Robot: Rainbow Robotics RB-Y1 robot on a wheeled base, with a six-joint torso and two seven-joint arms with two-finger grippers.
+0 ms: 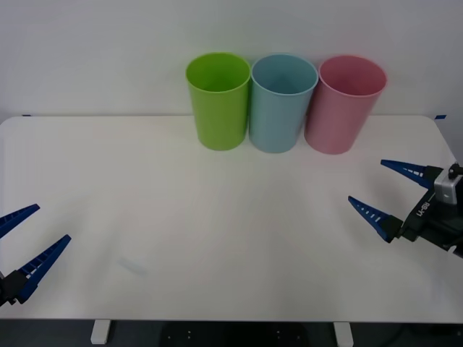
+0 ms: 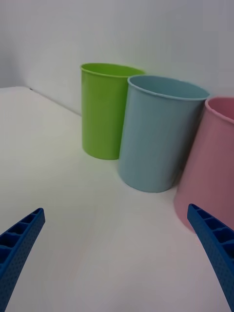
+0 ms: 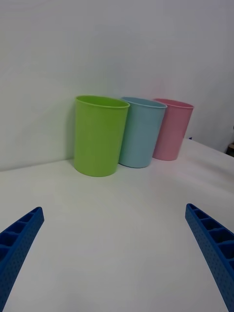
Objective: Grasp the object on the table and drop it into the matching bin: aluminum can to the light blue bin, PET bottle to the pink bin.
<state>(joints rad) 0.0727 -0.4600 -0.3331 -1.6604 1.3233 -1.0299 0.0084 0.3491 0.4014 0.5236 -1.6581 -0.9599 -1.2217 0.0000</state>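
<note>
On the white table (image 1: 217,217) three bins stand in a row at the back. The light blue bin (image 1: 282,101) (image 2: 158,136) (image 3: 140,131) is in the middle, with the pink bin (image 1: 341,103) (image 2: 209,165) (image 3: 171,129) to its right. The aluminum can is out of view, and so is any PET bottle. My right gripper (image 1: 380,194) (image 2: 117,253) hovers open at the table's right edge, empty. High at the front left, my left gripper (image 1: 29,235) (image 3: 114,253) is open and empty too.
A lime green bin (image 1: 218,100) (image 2: 105,109) (image 3: 99,134) stands left of the light blue one, the bins nearly touching. A plain white wall rises right behind them. A faint smudge (image 1: 132,266) marks the tabletop near the front left.
</note>
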